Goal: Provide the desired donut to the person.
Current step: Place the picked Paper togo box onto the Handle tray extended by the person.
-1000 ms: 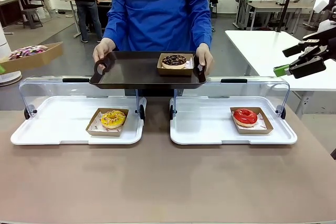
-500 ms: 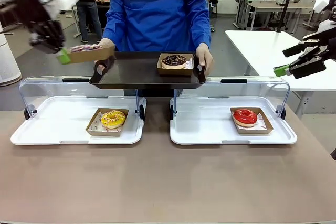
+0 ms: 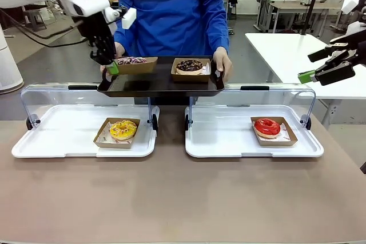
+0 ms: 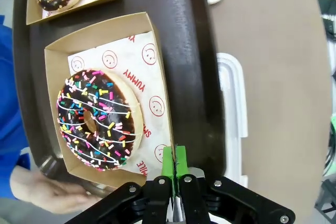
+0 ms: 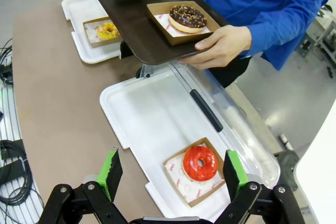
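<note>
1. Sprinkled donut, chocolate-iced with white drizzle and coloured sprinkles, sits in a brown cardboard tray directly ahead of the left gripper, whose green pads are clenched on that tray's near rim, over the printed paper liner.
2. Beneath the cardboard tray, the dark serving tray spreads out ahead of the left gripper; in the front view the donut's tray hangs just over its left part, and whether it rests on it cannot be told.
3. Beyond the gripped tray on the same serving tray lies a second chocolate donut in its own cardboard tray, farther from the left gripper's fingertips.
4. Just beside the left gripper, the person's hand clasps the serving tray's edge; the other hand holds the opposite edge, and the person in the blue coat stands behind it.
5. The right gripper hangs released, jaws wide apart, with a red donut in a cardboard tray on a white tray just ahead between its fingers.
6. Farther out from the right gripper, a yellow donut rests on another white tray.
</note>
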You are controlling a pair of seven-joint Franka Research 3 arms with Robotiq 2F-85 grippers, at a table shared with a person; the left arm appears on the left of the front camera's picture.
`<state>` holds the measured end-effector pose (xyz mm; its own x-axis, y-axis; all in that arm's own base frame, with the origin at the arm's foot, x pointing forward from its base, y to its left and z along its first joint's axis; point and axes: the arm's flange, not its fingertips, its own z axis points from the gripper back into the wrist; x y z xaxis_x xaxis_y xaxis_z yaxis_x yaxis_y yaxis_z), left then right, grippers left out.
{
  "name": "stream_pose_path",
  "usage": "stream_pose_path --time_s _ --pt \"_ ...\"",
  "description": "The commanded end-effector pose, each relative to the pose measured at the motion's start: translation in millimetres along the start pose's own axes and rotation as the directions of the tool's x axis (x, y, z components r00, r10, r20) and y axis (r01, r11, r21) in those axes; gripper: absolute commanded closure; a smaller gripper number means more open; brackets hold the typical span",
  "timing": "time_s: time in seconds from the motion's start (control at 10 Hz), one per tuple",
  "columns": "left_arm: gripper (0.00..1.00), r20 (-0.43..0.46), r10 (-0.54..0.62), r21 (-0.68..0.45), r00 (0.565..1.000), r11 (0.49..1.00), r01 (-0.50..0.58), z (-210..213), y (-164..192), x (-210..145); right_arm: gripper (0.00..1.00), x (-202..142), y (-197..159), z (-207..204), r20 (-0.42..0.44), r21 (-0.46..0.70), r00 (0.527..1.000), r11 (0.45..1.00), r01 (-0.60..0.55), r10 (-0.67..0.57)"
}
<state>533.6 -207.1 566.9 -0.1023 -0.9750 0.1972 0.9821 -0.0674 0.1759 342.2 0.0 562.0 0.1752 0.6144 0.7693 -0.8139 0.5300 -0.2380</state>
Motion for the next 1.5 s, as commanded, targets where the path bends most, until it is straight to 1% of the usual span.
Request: stream_pose_path --time_s 0.0,0.1,0.3,0.4,0.5,0.6,0.7,0.8,0.9,1.0,1.1,1.2,1.3,1.4 --pt "0.99 -0.053 0.025 0.061 0.998 0.998 -0.022 -9 17 7 0.0 -1 2 -1 -0.011 -0.006 1.0 1.0 0.01 -0.01" --pt "0.99 -0.072 0.034 0.078 0.997 0.997 -0.029 -16 22 7 0.0 -1 2 -1 -0.011 -0.006 1.0 1.0 0.01 -0.01" --pt "0.99 -0.061 0.024 0.057 0.998 0.998 -0.021 -28 28 7 0.0 -1 2 -1 -0.011 -0.006 1.0 1.0 0.01 -0.01" --pt "0.99 -0.069 0.026 0.045 0.997 0.999 -0.023 -34 30 8 0.0 -1 2 -1 -0.011 -0.006 1.0 1.0 0.01 -0.01" --pt "0.99 -0.054 0.008 0.047 0.998 0.999 -0.005 -39 34 8 0.0 -1 2 -1 -0.011 -0.006 1.0 1.0 0.01 -0.01" --pt "0.99 -0.022 0.029 0.044 0.999 0.999 -0.028 -39 36 8 0.0 -1 2 -1 -0.011 -0.006 1.0 1.0 0.01 -0.01" --pt "0.4 -0.02 0.03 0.031 0.999 0.999 -0.029 -36 35 10 0.0 -1 2 -1 -0.011 -0.006 1.0 1.0 0.01 -0.01" --pt "0.4 -0.032 0.031 0.013 0.999 0.999 -0.03 -33 35 8 0.0 -1 2 -1 -0.011 -0.006 1.0 1.0 0.01 -0.01" --pt "0.0 -0.033 0.04 0.008 0.999 0.999 -0.039 -32 36 6 0.0 -1 2 -1 -0.011 -0.006 1.0 1.0 0.01 -0.01" --pt "0.37 -0.045 0.051 0.013 0.998 0.999 -0.05 -28 34 6 0.0 -1 2 -1 -0.011 -0.006 1.0 1.0 0.01 -0.01" --pt "0.0 -0.042 0.054 0.008 0.998 0.999 -0.054 -25 33 4 0.0 -1 2 -1 -0.011 -0.006 1.0 1.0 0.01 -0.01" --pt "0.18 -0.038 0.059 -0.002 0.998 0.998 -0.059 -24 33 3 0.0 -1 2 -1 -0.011 -0.006 1.0 1.0 0.01 -0.01" --pt "0.0 -0.042 0.063 -0.013 0.997 0.998 -0.064 -23 33 3 0.0 -1 2 -1 -0.011 -0.006 1.0 1.0 0.01 -0.01" --pt "0.0 -0.039 0.062 -0.013 0.997 0.998 -0.063 -21 33 4 0.0 -1 2 -1 -0.011 -0.006 1.0 1.0 0.01 -0.01"
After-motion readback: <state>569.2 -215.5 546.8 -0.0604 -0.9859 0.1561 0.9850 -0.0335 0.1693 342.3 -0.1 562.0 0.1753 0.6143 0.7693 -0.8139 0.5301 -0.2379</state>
